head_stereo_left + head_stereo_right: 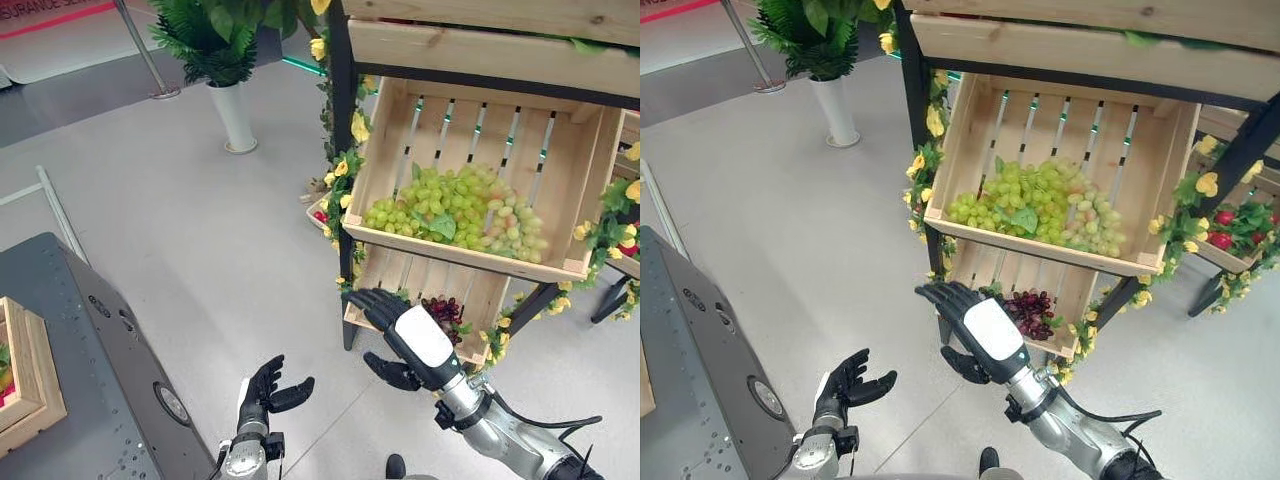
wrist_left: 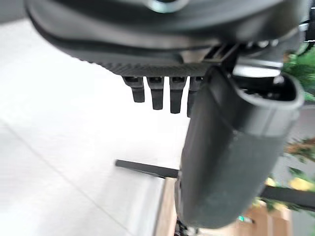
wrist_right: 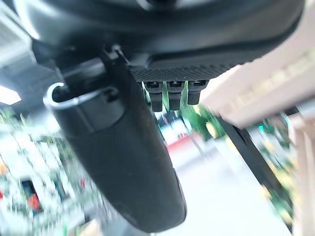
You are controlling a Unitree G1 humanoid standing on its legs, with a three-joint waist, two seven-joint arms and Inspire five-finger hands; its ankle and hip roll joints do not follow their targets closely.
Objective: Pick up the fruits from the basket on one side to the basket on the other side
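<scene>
- A pale grey floor (image 1: 200, 230) is spreading out before a wooden stand, with a potted plant (image 1: 222, 60) standing well behind.
- Green grapes (image 1: 455, 210) are lying heaped in the upper crate (image 1: 575, 190), which is tilting forward.
- Dark red grapes (image 1: 1030, 312) are sitting in the lower crate (image 1: 990, 268) beneath it.
- The right hand (image 1: 415, 335) is hovering just in front of the lower crate, fingers spread and holding nothing.
- The left hand (image 1: 265, 390) is hanging low over the floor, fingers loosely apart, empty.
- Yellow flowers (image 1: 345, 170) are trailing along the stand's dark post.
</scene>
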